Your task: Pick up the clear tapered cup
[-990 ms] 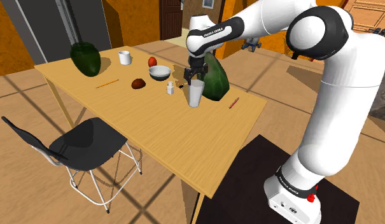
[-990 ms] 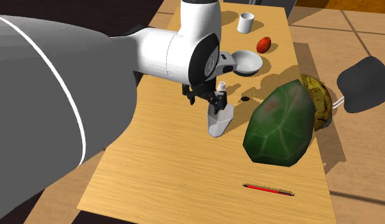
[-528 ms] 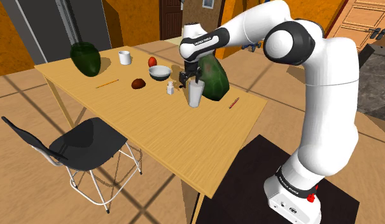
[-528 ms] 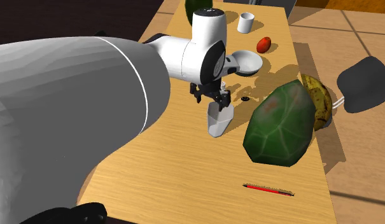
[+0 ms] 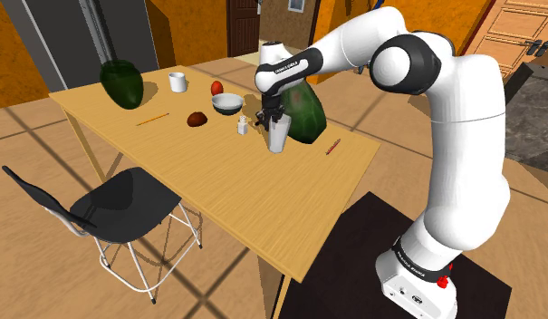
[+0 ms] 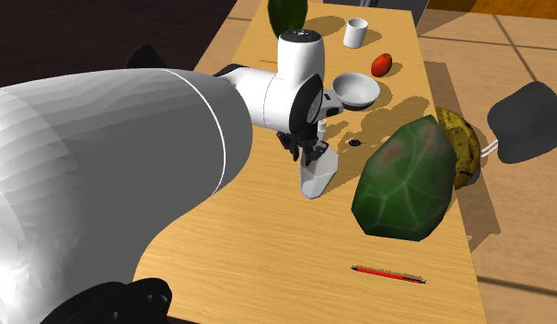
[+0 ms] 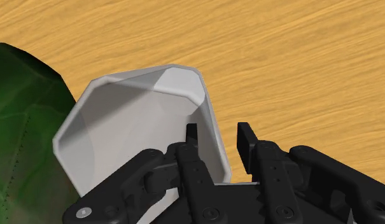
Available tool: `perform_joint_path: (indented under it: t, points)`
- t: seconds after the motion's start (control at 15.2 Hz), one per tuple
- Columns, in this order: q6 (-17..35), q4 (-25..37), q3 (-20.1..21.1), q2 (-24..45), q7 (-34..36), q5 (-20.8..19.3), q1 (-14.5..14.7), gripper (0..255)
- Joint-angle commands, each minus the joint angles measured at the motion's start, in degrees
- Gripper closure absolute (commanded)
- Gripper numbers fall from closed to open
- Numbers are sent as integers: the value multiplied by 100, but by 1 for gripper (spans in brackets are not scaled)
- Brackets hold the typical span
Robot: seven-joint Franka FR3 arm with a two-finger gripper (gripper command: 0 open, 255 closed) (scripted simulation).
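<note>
The pale, translucent tapered cup [image 5: 278, 137] [image 6: 315, 175] stands upright on the wooden table [image 5: 217, 186], right beside a big green shell-like object [image 5: 306, 111]. My black gripper [image 5: 276, 120] [image 6: 309, 151] is down at the cup's rim. In the wrist view the gripper [image 7: 220, 135] straddles the near wall of the cup [image 7: 127, 127]: one finger is inside against the wall, while the other finger [image 7: 248, 135] is outside with a thin strip of table showing between it and the wall. The jaws are narrow but not clasping the wall.
A small white bottle [image 5: 243, 127], a white bowl [image 5: 227, 103], a brown lump [image 5: 197, 119], a red fruit [image 5: 216, 87] and a white mug [image 5: 177, 82] lie beyond the cup. A red pencil [image 5: 332, 146] lies near the table's edge. A black chair [image 5: 118, 213] stands alongside.
The hand has come down over the cup's rim, and the fingers have drawn much closer together around its wall. The cup has not moved.
</note>
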Motion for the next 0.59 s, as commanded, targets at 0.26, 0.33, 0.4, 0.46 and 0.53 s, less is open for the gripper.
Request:
perform_joint_path:
  t: [0.26,0.33,0.4,0.46,0.53]
  points:
    - [10,-8,0,0,3,-1,2,255]
    - [10,-8,0,0,2,-1,1,255]
    - [7,-3,0,2,2,-1,1,255]
    - [3,12,-1,13,-4,0,-4,255]
    - [-56,36,1,-22,-11,4,-4,255]
